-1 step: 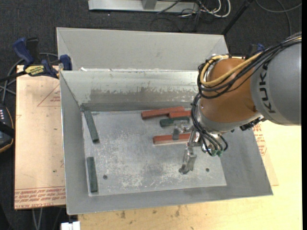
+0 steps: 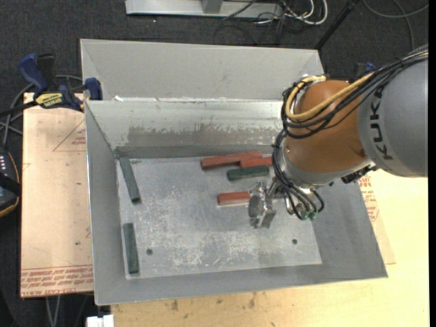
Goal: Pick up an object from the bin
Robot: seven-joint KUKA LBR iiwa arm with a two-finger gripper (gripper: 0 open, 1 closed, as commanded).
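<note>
My gripper [image 2: 261, 214] hangs low over the right middle of the bin floor, its metal fingers pointing down just right of a short red-brown block [image 2: 231, 198]. I see nothing between the fingers. Behind it, near the back wall, lie a long red-brown stick [image 2: 228, 161] and a dark green stick [image 2: 246, 174], partly hidden under the orange wrist cover.
Two grey-green sticks lie by the left wall, one at the back left [image 2: 129, 180] and one at the front left [image 2: 129, 248]. The arm with its orange cover and cables hangs over the right side of the bin.
</note>
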